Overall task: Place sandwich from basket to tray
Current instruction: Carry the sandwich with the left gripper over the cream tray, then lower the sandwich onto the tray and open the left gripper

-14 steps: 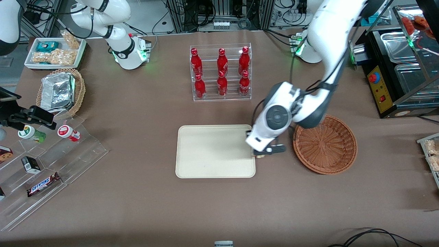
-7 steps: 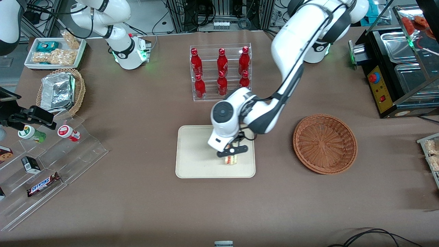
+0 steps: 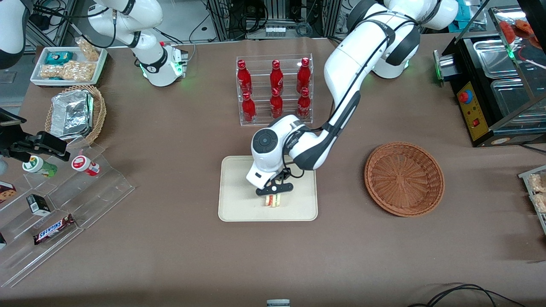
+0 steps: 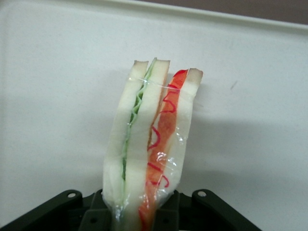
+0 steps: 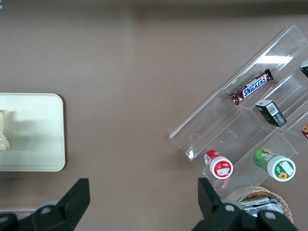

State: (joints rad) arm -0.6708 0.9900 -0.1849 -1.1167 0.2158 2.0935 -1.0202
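My gripper (image 3: 273, 192) is over the cream tray (image 3: 239, 204), shut on the clear-wrapped sandwich (image 3: 273, 200). The wrist view shows white bread with green and red filling (image 4: 149, 144) pinched between the black fingers (image 4: 96, 216), its free end hanging just above the tray surface (image 4: 57, 96). Whether it touches the tray I cannot tell. A sliver of the sandwich (image 5: 4, 132) also shows over the tray (image 5: 33, 130) in the right wrist view. The reddish-brown wicker basket (image 3: 404, 179) stands beside the tray toward the working arm's end, with nothing in it.
A clear rack of red bottles (image 3: 275, 89) stands farther from the camera than the tray. Toward the parked arm's end are acrylic steps with snacks (image 3: 55, 196), a tan basket with a foil container (image 3: 74, 113) and a white snack tray (image 3: 68, 64). A black appliance (image 3: 495, 85) stands past the basket.
The gripper has carried the sandwich from the tray's basket-side edge to over the tray's middle, slowing and lowering in the last half second.
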